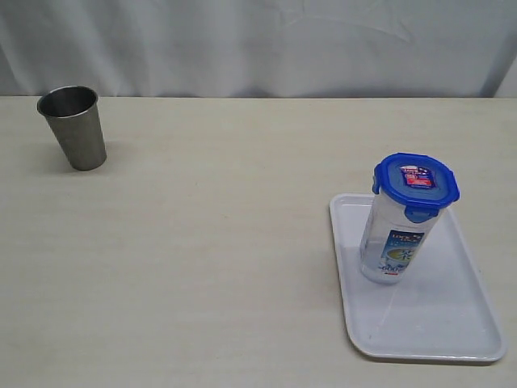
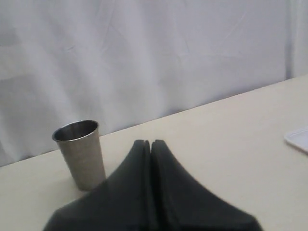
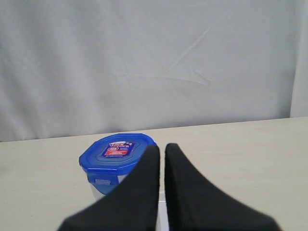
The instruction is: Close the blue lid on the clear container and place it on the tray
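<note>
The clear container [image 1: 393, 246], a tall plastic canister, stands upright on the white tray [image 1: 452, 315] with the translucent blue lid [image 1: 416, 183] seated on top (tab engagement is not discernible). Only the wrist views show the left gripper [image 2: 150, 143] and right gripper [image 3: 162, 147], black tapered jaws pressed together and empty. The steel cup [image 1: 74, 128] stands well apart.

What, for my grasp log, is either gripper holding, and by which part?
Nothing is held: the black left gripper and black right gripper are both shut and empty.

The lid [image 1: 416, 183] sits on the container [image 1: 393, 242], upright on the tray [image 1: 452, 323]; cup [image 1: 73, 127] far left.
</note>
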`<state>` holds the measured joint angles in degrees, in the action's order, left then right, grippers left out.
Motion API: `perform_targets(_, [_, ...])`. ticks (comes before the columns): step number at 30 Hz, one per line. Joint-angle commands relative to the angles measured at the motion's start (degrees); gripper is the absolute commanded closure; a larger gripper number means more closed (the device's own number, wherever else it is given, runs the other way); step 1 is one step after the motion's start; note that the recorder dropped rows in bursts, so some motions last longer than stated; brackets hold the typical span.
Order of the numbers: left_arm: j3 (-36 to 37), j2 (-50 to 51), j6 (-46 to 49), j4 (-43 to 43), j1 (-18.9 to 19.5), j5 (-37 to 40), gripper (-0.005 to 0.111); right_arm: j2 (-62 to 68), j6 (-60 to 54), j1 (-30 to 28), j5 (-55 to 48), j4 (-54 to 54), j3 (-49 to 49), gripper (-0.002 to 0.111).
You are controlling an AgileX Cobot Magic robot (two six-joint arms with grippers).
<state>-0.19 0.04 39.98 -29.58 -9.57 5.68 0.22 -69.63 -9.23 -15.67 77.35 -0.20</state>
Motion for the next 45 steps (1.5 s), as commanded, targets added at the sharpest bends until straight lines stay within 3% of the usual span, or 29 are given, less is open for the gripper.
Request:
perform_targets(1, [0.2, 0.0, -23.1, 18.7, 4.7, 0.9, 0.107, -0.2, 0.1, 0.1, -0.3, 0.1, 0.2, 0.104])
perform_targets(5, [0.2, 0.0, -42.7, 31.9, 10.7, 2.3, 0.107, -0.2, 0.1, 0.1, -0.3, 0.1, 0.2, 0.104])
perform_targets(11, [0.2, 0.0, -42.8, 31.9, 15.8, 5.4, 0.107, -0.2, 0.1, 0.1, -0.3, 0.1, 0.2, 0.104])
perform_targets(16, [0.2, 0.0, -42.8, 31.5, 16.3, 11.6, 0.107, -0.2, 0.1, 0.1, -0.3, 0.1, 0.2, 0.104])
perform_targets(24, [0.2, 0.0, -34.3, 28.5, 16.3, 11.4, 0.107, -0.2, 0.1, 0.1, -0.3, 0.1, 0.2, 0.104])
perform_targets(45, [0.2, 0.0, -34.2, 29.0, 16.3, 11.6, 0.107, -0.2, 0.1, 0.1, -0.3, 0.1, 0.2, 0.104])
